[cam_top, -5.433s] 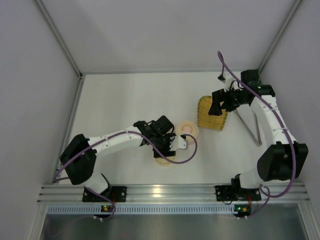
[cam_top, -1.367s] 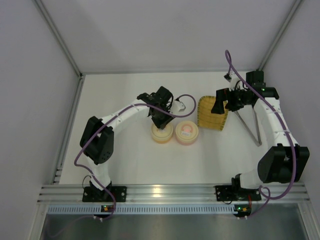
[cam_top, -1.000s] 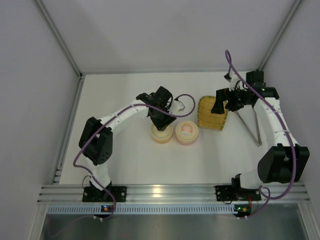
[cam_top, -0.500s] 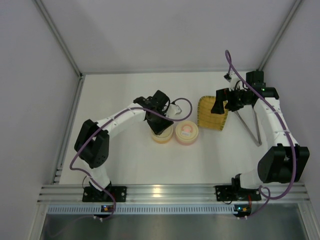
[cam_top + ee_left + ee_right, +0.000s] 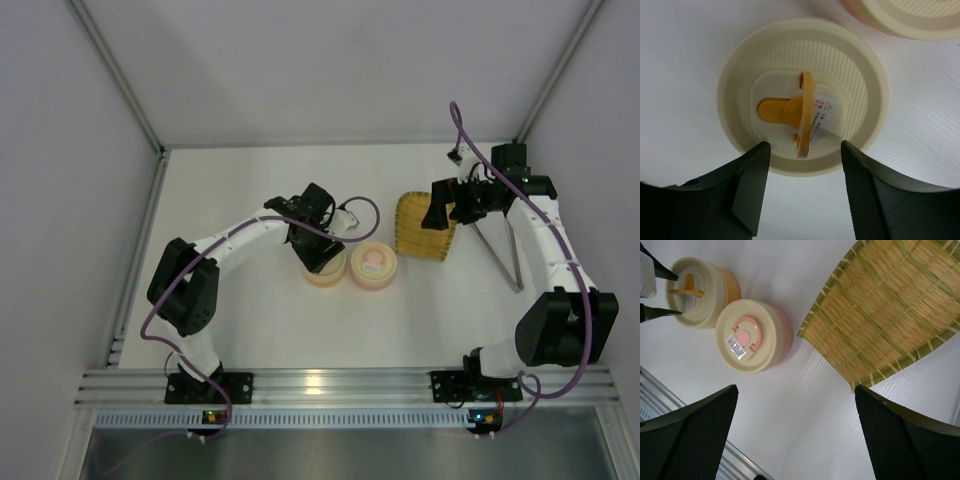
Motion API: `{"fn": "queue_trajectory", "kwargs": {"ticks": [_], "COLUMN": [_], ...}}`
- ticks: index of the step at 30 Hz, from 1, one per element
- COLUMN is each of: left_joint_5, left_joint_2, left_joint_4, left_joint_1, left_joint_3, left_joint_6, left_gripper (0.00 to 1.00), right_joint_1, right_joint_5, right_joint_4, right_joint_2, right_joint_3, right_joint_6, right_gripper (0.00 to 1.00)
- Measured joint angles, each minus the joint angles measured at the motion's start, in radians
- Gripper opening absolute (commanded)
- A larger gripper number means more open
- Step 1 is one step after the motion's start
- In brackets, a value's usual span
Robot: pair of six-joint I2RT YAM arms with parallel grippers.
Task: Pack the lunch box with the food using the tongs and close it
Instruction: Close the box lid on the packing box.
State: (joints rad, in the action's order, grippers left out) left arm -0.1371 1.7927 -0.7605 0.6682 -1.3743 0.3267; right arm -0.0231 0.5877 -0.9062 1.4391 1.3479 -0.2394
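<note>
Both tubs stood closed on the white table, whose surface had a faint wood-grain texture.

- Pink tub: round plastic, cream lid with fine parallel ribs, a flat pink ring-shaped tab and a small white sticker. Used as reference below.
- Cream-yellow tub: just beside the pink tub on its left, sides nearly touching. Its lid was ribbed in the same way, with a raised rounded-square centre, an orange tab standing on edge and a white sticker printed with a warning triangle.
- Left gripper: directly above the cream-yellow tub. Its dark, matte, wedge-shaped fingers were spread partway, nothing between them, tips over the lid, inside its rim. Gap narrower than the lid.
- Woven tray: right of the pink tub and slightly farther back. Flat straw-coloured basketwork with a green-edged border and one rounded end.
- Right gripper: over the tray, well apart from the pink tub. Its black fingers, textured with a fine mesh, were spread wide, holding nothing.
- Tongs: thin grey metal, two slim arms in a narrow V, lying flat beyond the tray on the side away from the pink tub.
</note>
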Motion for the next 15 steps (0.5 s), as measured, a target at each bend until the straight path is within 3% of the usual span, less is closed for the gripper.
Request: {"fn": "queue_trajectory", "kwargs": {"ticks": [15], "left_joint_5": [-0.004], "left_joint_2": [0.0], "left_joint_4": [-0.031], "left_joint_1": [0.0], "left_joint_3": [-0.143], "left_joint_6": [0.002], "left_gripper": [0.66], "right_joint_1": [0.0], "right_joint_5": [0.005], "right_joint_4": [0.0], "right_joint_2": [0.0], "right_joint_3": [0.0], "right_joint_6": [0.0], "right_gripper": [0.99]}}
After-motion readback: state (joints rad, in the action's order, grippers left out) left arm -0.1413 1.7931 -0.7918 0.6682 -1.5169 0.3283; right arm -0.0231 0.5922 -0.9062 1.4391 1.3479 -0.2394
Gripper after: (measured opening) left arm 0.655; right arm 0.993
